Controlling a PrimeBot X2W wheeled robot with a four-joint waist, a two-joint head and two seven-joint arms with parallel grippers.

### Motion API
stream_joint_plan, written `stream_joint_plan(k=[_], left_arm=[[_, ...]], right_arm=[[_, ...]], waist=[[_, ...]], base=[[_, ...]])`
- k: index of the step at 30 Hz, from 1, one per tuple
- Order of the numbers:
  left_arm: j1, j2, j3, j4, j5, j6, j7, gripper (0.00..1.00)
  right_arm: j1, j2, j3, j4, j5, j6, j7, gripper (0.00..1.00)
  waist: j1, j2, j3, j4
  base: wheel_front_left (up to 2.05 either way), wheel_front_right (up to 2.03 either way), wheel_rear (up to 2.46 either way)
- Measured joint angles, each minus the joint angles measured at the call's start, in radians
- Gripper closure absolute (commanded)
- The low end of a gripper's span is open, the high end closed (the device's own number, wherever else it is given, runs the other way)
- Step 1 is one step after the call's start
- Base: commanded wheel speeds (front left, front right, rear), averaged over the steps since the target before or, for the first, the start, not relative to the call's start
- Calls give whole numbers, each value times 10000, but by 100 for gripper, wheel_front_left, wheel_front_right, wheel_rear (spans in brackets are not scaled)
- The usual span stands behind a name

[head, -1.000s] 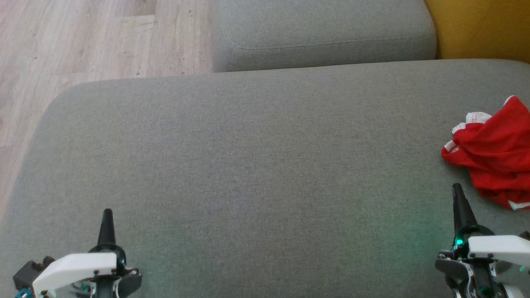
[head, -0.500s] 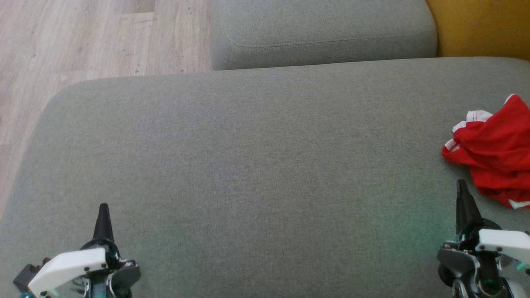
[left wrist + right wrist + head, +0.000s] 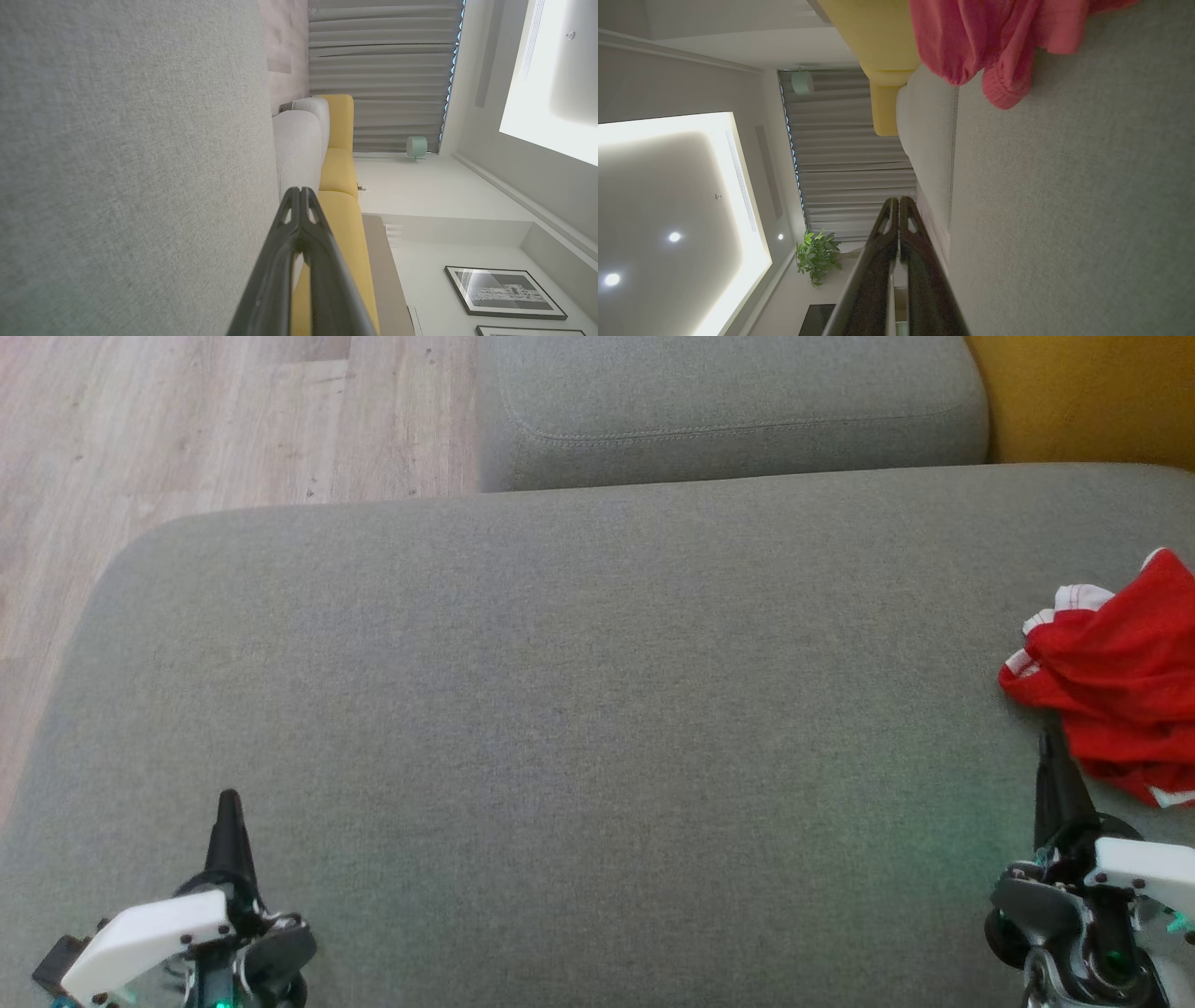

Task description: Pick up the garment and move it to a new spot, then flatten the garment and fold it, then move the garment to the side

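Right tool point(image 3: 1049, 745) closed, just beside crumpled red garment point(image 3: 1125, 681).

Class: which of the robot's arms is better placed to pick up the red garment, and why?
Right. The right gripper sits just beside the red garment; the left gripper is far across the grey cushion. Both are shut.

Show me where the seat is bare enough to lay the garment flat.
Free: the whole middle of the grey seat cushion, between the left gripper and right gripper, up to the back cushion; also its left end toward the wooden floor. Crowded: the right edge, where the crumpled red garment lies just past the right gripper's tip.
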Motion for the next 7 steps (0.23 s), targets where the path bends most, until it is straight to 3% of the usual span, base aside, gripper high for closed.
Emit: stream_joint_plan(k=[7], left_arm=[[0,-6,6,0,0,0,2,100]], right_arm=[[0,2,-21,2,0,0,0,100]], waist=[[0,0,0,0]], base=[[0,0,0]])
